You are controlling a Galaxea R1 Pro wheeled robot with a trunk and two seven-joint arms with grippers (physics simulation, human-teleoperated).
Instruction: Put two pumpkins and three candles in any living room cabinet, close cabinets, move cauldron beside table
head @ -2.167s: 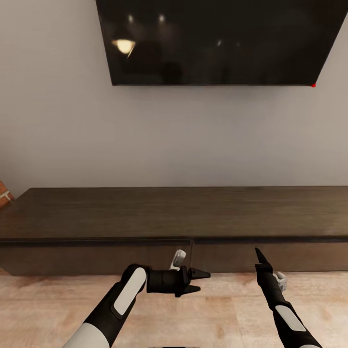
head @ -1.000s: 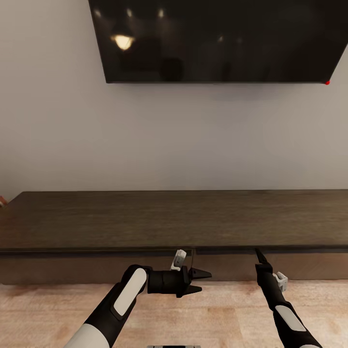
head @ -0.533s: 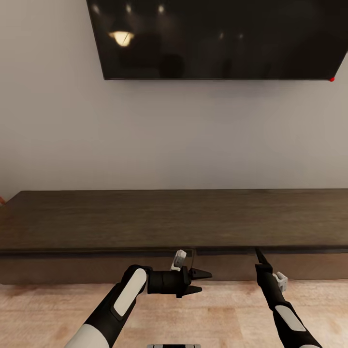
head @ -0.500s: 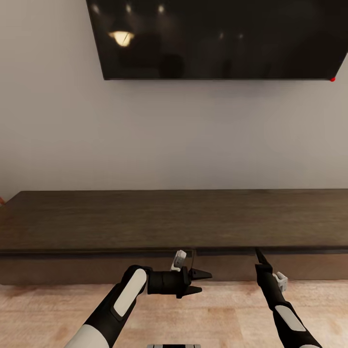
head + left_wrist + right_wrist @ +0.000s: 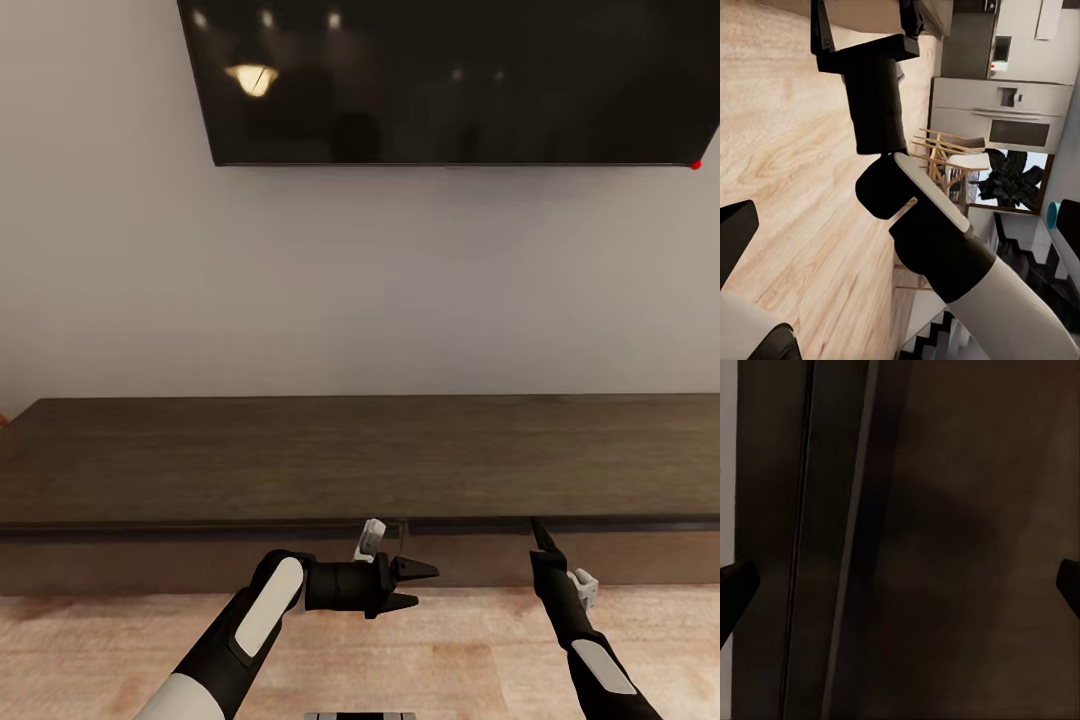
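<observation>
Cabinet runs wide before me, its dark top bare, its flat fronts flush and closed as far as I can see, standing against the pale wall under a black screen. My left hand hangs low in front of it over the wood floor, turned sideways toward my right, its two fingers apart with nothing between them. From its own camera I see my other forearm over the floorboards, and a kitchen well beyond. My right hand points straight at the cabinet front, its tip just under the top's edge; from the head I see it edge-on as one thin blade. Its own camera shows dark wood close up, with the two fingertips at opposite edges of the picture, wide apart, holding nothing.
</observation>
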